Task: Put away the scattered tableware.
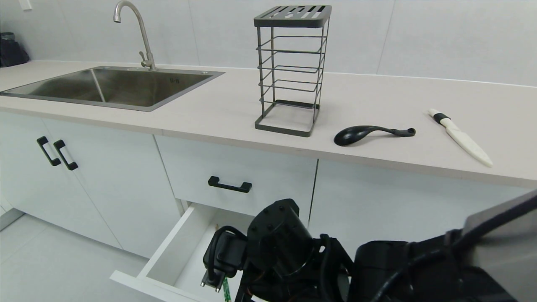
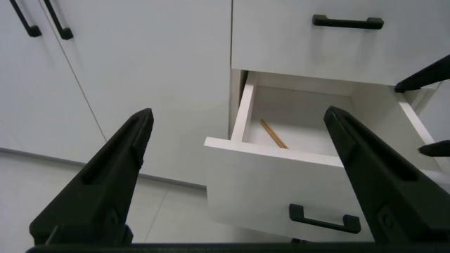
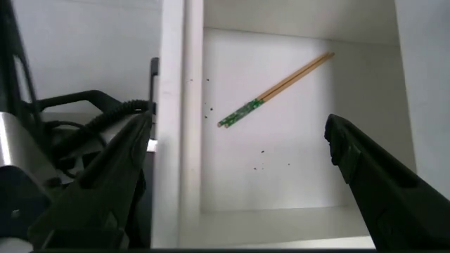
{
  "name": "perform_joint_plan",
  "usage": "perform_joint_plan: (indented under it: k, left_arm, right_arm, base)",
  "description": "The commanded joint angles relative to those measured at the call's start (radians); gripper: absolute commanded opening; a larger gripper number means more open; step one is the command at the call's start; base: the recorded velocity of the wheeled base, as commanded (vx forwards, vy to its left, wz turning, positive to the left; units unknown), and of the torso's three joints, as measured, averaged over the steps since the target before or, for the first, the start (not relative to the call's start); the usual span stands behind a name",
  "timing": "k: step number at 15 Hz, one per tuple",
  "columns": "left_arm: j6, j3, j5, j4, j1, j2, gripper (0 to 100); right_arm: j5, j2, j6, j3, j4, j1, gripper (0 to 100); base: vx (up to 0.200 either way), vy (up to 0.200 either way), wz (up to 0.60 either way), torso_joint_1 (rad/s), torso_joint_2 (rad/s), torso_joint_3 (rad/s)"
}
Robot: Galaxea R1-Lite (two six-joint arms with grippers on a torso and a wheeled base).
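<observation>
A black spoon [image 1: 356,134] lies on the countertop [image 1: 209,113], to the right of the wire rack [image 1: 289,71]. Further right lies a white knife [image 1: 459,136] with a black band. Below the counter a white drawer [image 1: 168,247] stands pulled out. A pair of wooden chopsticks [image 3: 278,89] with green ends lies on its floor, also seen as chopsticks [image 2: 273,133] in the left wrist view. My right gripper [image 3: 238,123] hangs open over the drawer [image 3: 176,140], holding nothing. My left gripper [image 2: 238,116] is open and empty, in front of the drawer [image 2: 281,183] and well above the floor.
A steel sink [image 1: 113,86] with a faucet [image 1: 134,29] is set into the counter's left part. A shut drawer with a black handle [image 1: 230,184] sits above the open one. Cabinet doors [image 1: 84,176] are to the left, with tiled floor below.
</observation>
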Motion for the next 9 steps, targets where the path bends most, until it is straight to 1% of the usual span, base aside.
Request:
perform_joint_plan:
  k: [1,3,4,7,9]
  left_arm:
    - [0.0,0.0,0.0,0.0,0.0,0.0,100]
    - [0.0,0.0,0.0,0.0,0.0,0.0,100]
    - [0.0,0.0,0.0,0.0,0.0,0.0,100]
    - [0.0,0.0,0.0,0.0,0.0,0.0,100]
    - [0.0,0.0,0.0,0.0,0.0,0.0,100]
  right_arm:
    - [-0.019,-0.124,0.041,0.07,-0.036,0.027,100]
    - [-0.022,-0.164,0.078,0.104,-0.092,0.038,100]
    - [-0.054,-0.194,0.103,0.15,-0.175,0.039,100]
    - [-0.067,-0.239,0.156,0.247,-0.358,0.039,100]
    - [-0.09,-0.268,0.172,0.288,-0.441,0.038,100]
  base:
    - [0.0,0.0,0.0,0.0,0.0,0.0]
    - [0.0,0.0,0.0,0.0,0.0,0.0]
    - [0.0,0.0,0.0,0.0,0.0,0.0]
    - [0.0,0.0,0.0,0.0,0.0,0.0]
    - [0.0,0.0,0.0,0.0,0.0,0.0]
